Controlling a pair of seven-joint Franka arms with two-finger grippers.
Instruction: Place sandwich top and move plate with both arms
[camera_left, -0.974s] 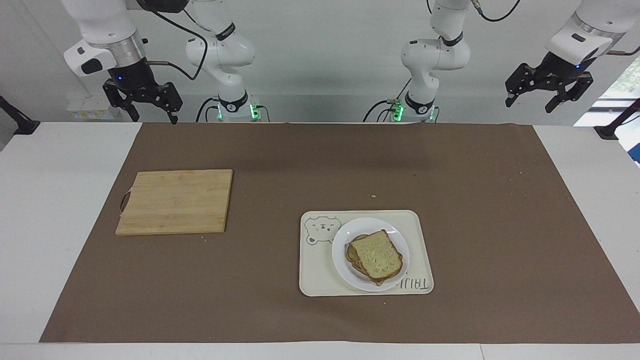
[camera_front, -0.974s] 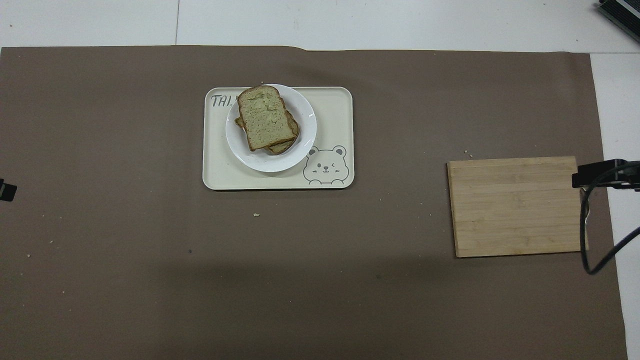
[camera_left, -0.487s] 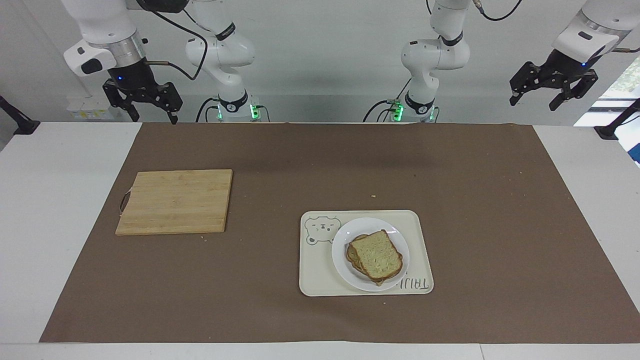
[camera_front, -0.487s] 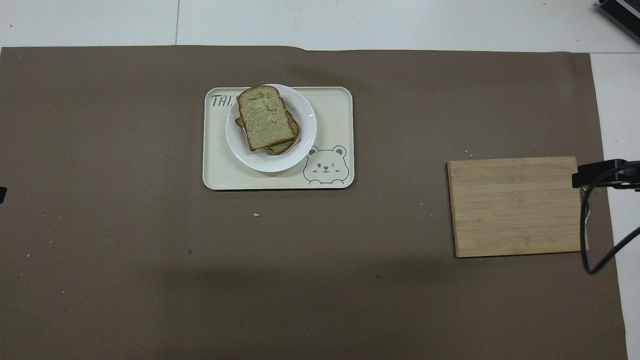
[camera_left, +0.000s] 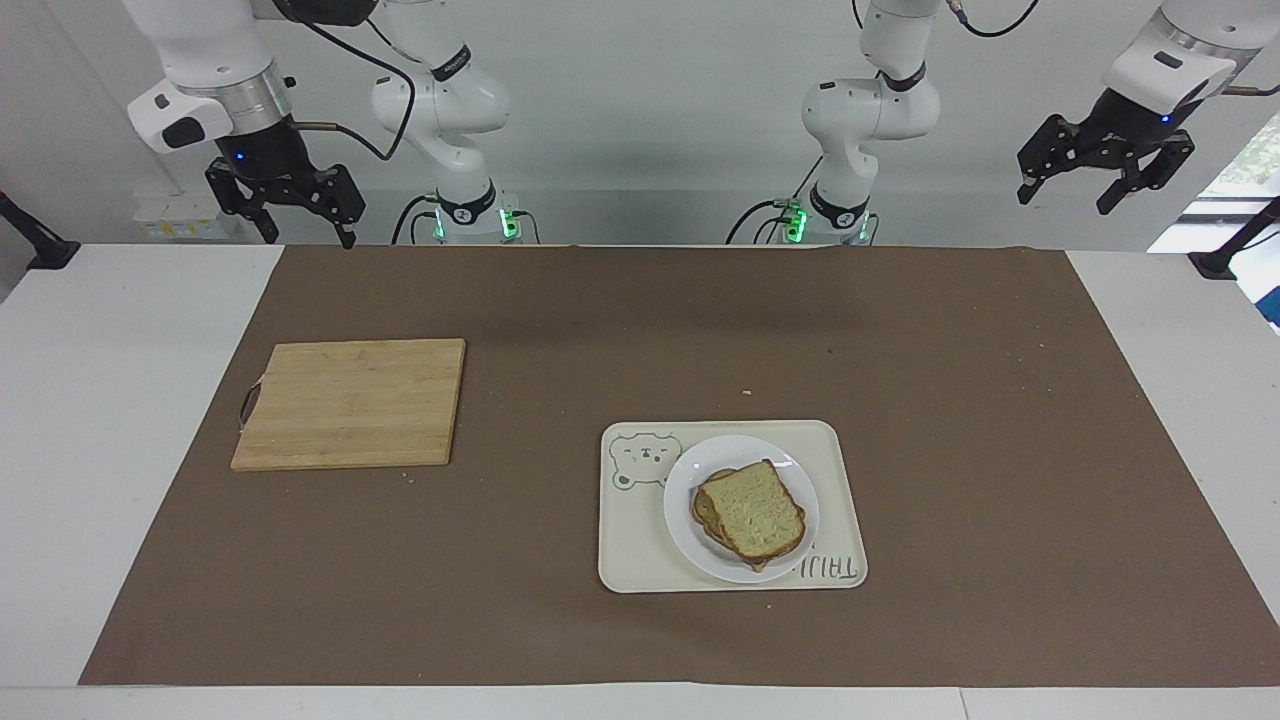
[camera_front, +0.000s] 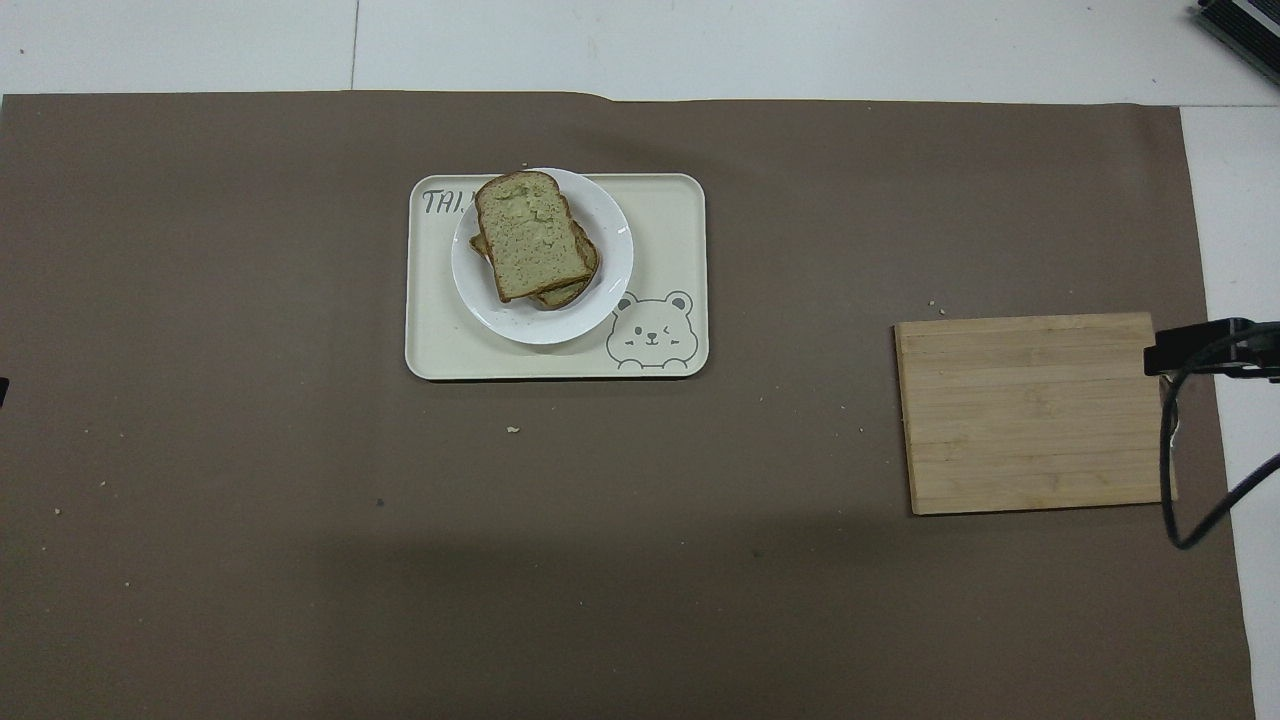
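Brown paper mat (camera_left: 640, 330) covers the bench (camera_left: 120, 420), white wall at the back of the facing view.

Going left to right in that view:
- Upper left: right gripper (camera_left: 296, 218) hangs in the air over the handle end of the cutting board, by the mat's side edge. Fingers spread wide, holding nothing.
- Left of centre: wooden cutting board (camera_left: 350, 402) lies flat on the mat, nothing on it.
- Lower centre: cream bear tray (camera_left: 640, 555) carries the plate (camera_left: 685, 540). Plate sits toward the lettered end of the tray, its rim reaching the tray's edge there in the overhead view.
- Sandwich top (camera_left: 752, 508) lies on the plate, on top of a lower slice whose crust peeks out at one side. Slightly skewed against that slice, but resting flat.
- Upper right: left gripper (camera_left: 1100, 175) is raised high, over the bare bench past the mat's edge. Fingers spread wide, holding nothing.

Step read: the top slice looks placed and the plate is on the tray, so I judge both parts done, or the plate move was onto this tray. Both arms look parked.

Next move, if any: none at the stack. If the plate needs a further move, both grippers must come down at the rim from two sides and lift level, since the skewed top slice could slide.
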